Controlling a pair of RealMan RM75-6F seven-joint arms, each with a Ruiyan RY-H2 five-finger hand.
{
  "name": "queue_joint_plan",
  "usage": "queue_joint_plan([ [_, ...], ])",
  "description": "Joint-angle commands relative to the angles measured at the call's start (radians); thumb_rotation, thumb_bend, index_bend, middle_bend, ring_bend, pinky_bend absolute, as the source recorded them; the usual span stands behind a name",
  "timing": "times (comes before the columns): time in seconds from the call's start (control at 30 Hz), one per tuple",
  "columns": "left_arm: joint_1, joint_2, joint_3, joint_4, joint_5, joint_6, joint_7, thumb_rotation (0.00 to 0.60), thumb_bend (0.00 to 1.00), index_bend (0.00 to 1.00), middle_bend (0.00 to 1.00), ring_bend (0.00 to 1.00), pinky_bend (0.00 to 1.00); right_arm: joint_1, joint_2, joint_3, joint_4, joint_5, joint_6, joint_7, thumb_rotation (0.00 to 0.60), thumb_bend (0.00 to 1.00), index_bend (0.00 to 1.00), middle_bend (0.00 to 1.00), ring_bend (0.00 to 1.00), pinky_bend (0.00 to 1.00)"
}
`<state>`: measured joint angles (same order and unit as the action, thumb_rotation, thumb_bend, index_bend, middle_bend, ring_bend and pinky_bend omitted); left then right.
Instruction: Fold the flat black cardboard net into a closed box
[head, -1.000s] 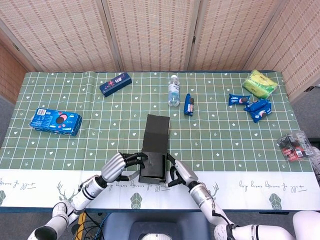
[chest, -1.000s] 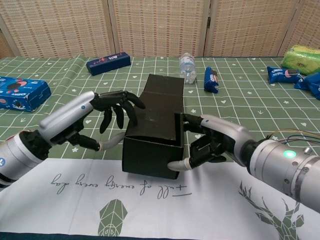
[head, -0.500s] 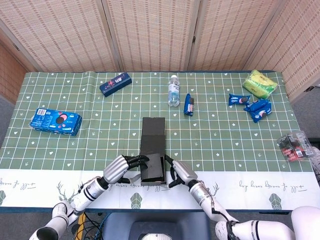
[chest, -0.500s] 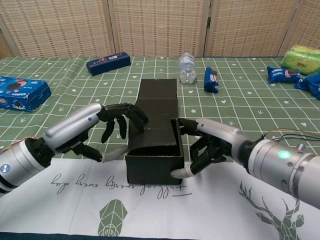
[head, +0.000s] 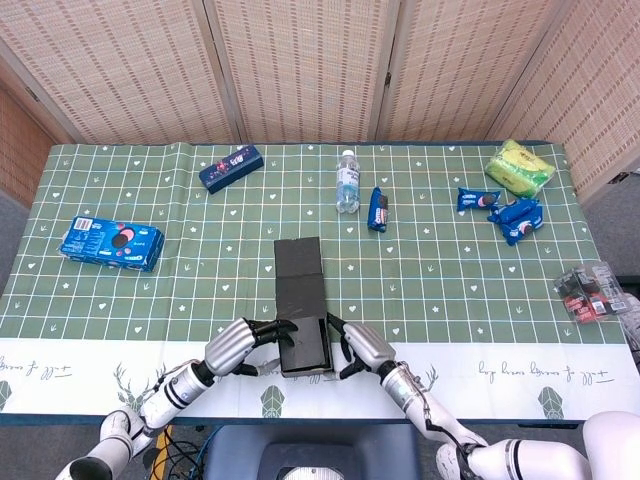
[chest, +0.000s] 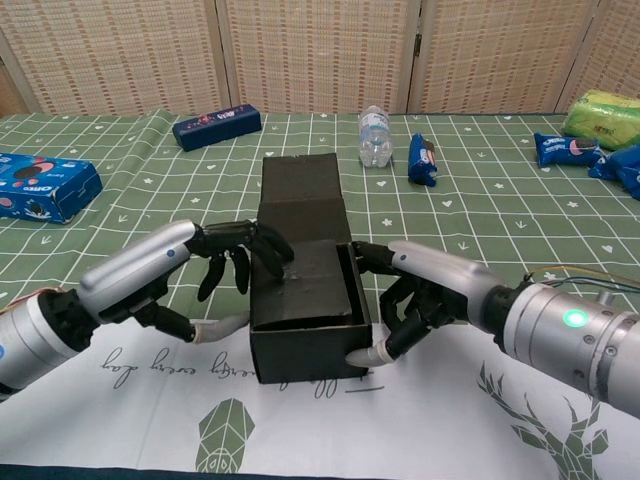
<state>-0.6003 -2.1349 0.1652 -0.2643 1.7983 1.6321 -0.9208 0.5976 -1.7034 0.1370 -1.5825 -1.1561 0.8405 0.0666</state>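
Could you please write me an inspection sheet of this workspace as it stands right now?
Surface: table under a green checked cloth with a white front strip.
Job's things: black box at the front edge, body formed, top mostly covered by a loose panel, lid panel lying back unfolded.
Clutter: water bottle, blue cookie box, dark blue carton, blue snack packs, yellow-green bag, small packets at the right edge.
Hands: left fingers on the box's top panel, right hand holds the box's right side.
Cables: thin wires near the right wrist.
Surroundings: woven folding screens behind.

matt black cardboard box (chest: 305, 300), glossy tablecloth (chest: 480, 215)
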Motion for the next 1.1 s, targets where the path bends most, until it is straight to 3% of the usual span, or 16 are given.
queue_joint_plan([
  [0.03, 0.005, 0.002, 0.003, -0.002, 0.0, 0.008, -0.002, 0.6, 0.16, 0.35, 0.26, 0.49, 0.69, -0.003, 0.002, -0.006, 0.012, -0.022, 0.002, 0.023, 0.6, 0.45, 0.31, 0.35, 0.72, 0.99],
  [1.1, -0.01, 0.02, 0.071, 0.021, 0.049, 0.025, 0.098, 0.6, 0.16, 0.38, 0.27, 0.5, 0.69, 0.0, 0.043, -0.041, 0.031, -0.115, 0.001, 0.07, 0.6, 0.45, 0.31, 0.34, 0.72, 0.99],
])
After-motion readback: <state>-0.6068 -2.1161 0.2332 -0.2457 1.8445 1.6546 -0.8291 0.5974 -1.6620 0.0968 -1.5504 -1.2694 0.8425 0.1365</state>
